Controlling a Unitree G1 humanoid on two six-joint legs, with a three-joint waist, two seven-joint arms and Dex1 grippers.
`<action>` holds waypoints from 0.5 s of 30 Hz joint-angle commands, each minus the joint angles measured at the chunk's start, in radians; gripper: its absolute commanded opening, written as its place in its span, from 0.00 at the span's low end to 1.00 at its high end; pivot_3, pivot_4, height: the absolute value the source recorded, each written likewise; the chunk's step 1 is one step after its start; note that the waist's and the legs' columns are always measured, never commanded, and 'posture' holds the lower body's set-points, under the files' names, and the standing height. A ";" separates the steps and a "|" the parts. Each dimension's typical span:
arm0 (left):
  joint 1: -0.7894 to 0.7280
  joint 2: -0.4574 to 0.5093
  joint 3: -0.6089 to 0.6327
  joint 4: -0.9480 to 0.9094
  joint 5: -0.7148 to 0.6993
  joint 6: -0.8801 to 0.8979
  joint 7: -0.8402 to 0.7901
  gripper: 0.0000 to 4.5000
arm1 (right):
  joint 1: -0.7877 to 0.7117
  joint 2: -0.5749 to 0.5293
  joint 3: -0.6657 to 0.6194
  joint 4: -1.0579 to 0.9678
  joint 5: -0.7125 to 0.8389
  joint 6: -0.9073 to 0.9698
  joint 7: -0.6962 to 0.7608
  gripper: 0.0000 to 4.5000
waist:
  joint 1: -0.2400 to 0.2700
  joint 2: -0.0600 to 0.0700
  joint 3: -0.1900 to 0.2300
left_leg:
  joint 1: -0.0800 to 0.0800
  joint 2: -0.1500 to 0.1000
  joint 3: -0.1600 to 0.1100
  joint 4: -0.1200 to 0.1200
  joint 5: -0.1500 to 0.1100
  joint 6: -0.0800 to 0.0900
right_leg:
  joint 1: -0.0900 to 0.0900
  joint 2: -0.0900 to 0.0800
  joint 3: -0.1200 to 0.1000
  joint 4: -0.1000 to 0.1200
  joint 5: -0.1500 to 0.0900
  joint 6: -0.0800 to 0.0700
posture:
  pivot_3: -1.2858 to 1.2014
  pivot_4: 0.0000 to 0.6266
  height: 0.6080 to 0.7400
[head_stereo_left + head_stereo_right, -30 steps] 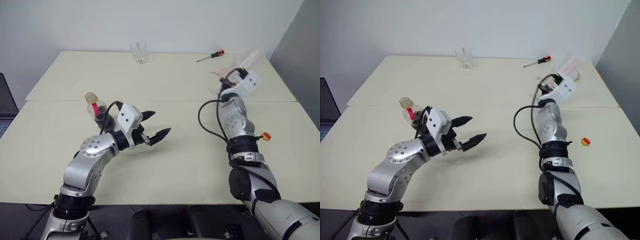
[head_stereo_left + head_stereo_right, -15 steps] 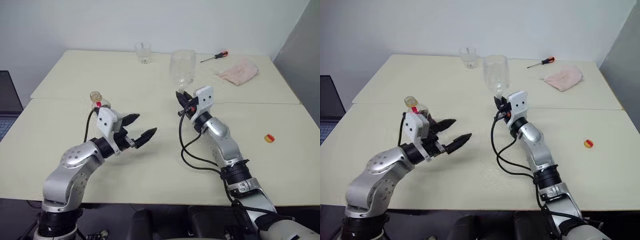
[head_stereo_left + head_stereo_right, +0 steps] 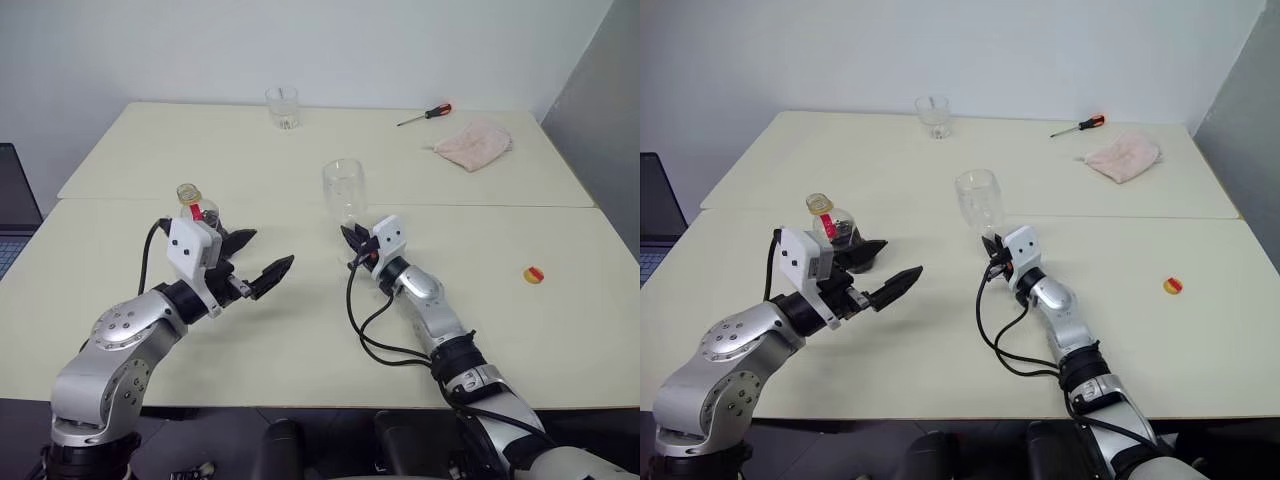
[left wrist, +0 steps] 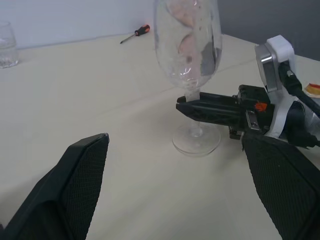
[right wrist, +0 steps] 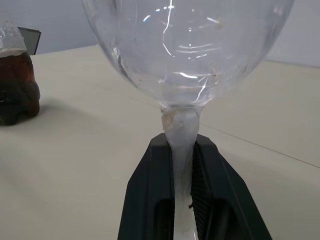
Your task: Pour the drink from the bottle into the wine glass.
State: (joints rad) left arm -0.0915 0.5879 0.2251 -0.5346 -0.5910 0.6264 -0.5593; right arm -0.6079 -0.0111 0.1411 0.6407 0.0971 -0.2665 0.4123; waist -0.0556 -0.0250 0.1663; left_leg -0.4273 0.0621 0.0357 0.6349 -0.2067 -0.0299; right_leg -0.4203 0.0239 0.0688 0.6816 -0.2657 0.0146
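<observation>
Stemware in my grip: my right gripper is clamped on the stem of the wine glass, which stands upright with its flat foot on the cream table, near the middle of the tabletop. Its bowl looks empty and clear. My left gripper hovers above the table on the left, its two black fingers spread wide and grasping nothing, pointing across toward the glass. Just behind that hand stands the bottle, uncapped and upright, with the dark drink filling its rounded lower body and a red label at the neck. I see the bottle again from the right wrist, off to the side of the glass and well apart from it. At the table's far edge sits a short clear tumbler; to its right lie a red-handled screwdriver and a crumpled pink cloth. A small yellow-and-red cap rests alone on the right side.
</observation>
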 commanded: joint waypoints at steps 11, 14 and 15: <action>-0.009 0.014 -0.012 -0.007 0.007 -0.025 -0.021 1.00 | -0.006 -0.023 0.005 0.062 -0.030 0.047 0.062 0.04 | 0.000 -0.001 -0.001 | 0.003 0.000 0.000 0.000 0.000 0.000 | 0.003 0.000 0.001 0.000 0.000 0.000 | 0.52 0.24 1.00; -0.021 0.012 -0.021 0.009 0.016 -0.033 -0.029 1.00 | 0.000 -0.050 -0.003 0.051 -0.021 0.082 0.089 0.04 | -0.001 -0.002 -0.001 | 0.011 0.000 0.000 -0.002 0.000 0.000 | 0.010 0.000 0.001 -0.001 -0.002 0.000 | 0.52 0.24 1.00; -0.025 0.011 -0.026 0.015 0.020 -0.036 -0.031 1.00 | 0.004 -0.059 -0.002 0.046 -0.021 0.088 0.101 0.04 | -0.001 -0.002 -0.001 | 0.013 0.000 0.000 -0.003 0.000 0.000 | 0.011 0.000 0.001 -0.001 -0.004 0.003 | 0.52 0.24 1.00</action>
State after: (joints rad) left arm -0.1004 0.5914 0.2008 -0.5109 -0.5775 0.6165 -0.5814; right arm -0.6271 -0.0514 0.1390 0.6663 0.0919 -0.2264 0.4936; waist -0.0564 -0.0269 0.1650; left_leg -0.4141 0.0622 0.0359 0.6321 -0.2068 -0.0299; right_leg -0.4088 0.0238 0.0691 0.6805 -0.2695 0.0175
